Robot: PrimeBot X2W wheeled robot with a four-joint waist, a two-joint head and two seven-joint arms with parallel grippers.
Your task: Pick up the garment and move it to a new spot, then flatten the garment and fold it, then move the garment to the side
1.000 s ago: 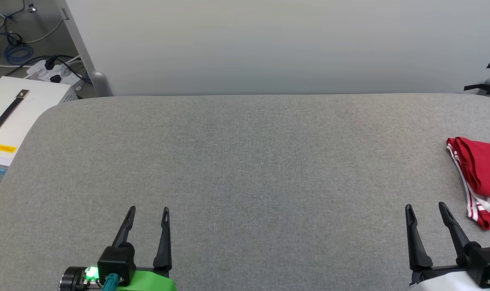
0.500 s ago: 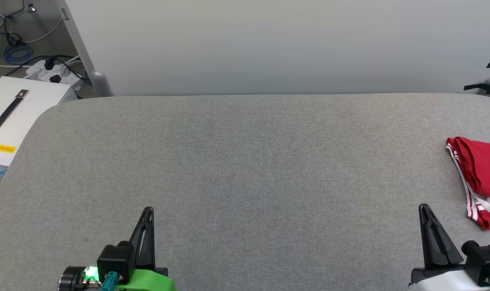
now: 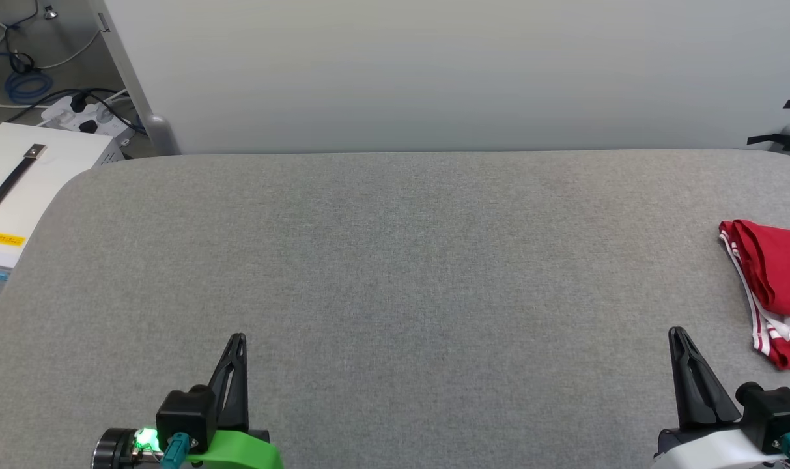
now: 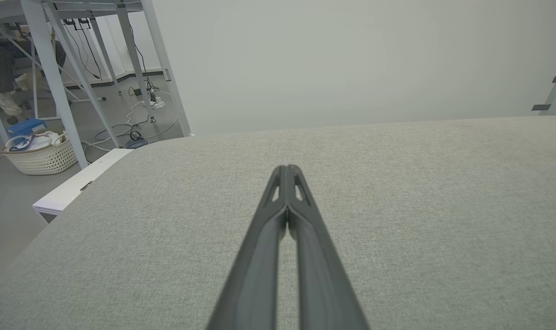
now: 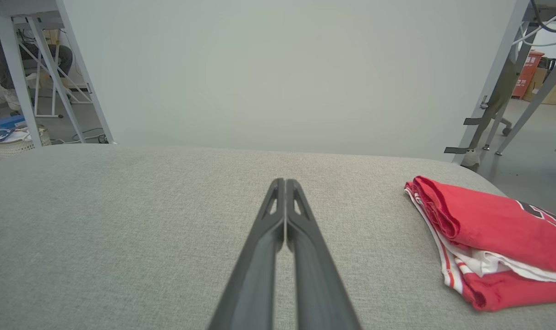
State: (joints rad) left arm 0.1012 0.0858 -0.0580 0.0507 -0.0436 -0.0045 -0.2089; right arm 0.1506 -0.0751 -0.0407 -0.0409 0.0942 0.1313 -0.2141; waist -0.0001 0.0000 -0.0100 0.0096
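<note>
The garment [image 3: 775,286], a red T-shirt with white and striped edges, lies folded at the right edge of the grey table [image 3: 395,260]; the right wrist view shows the garment [image 5: 493,238] with a bit of dark print. My right gripper [image 3: 678,333] is shut and empty, low in the head view, left of and nearer than the garment; its tips [image 5: 284,182] meet over bare cloth. My left gripper [image 3: 238,339] is shut and empty at the lower left, fingers pressed together [image 4: 287,168].
A white wall panel [image 3: 434,71] stands behind the table. A white box [image 3: 23,189] with a black handle sits beside the table's left edge, with cables and a power strip [image 3: 88,114] on the floor. A wicker basket [image 4: 39,153] and metal frame legs stand far left.
Both grippers closed from open to shut, with nothing between their fingers. The right gripper has since shifted slightly left. The garment has not moved.
</note>
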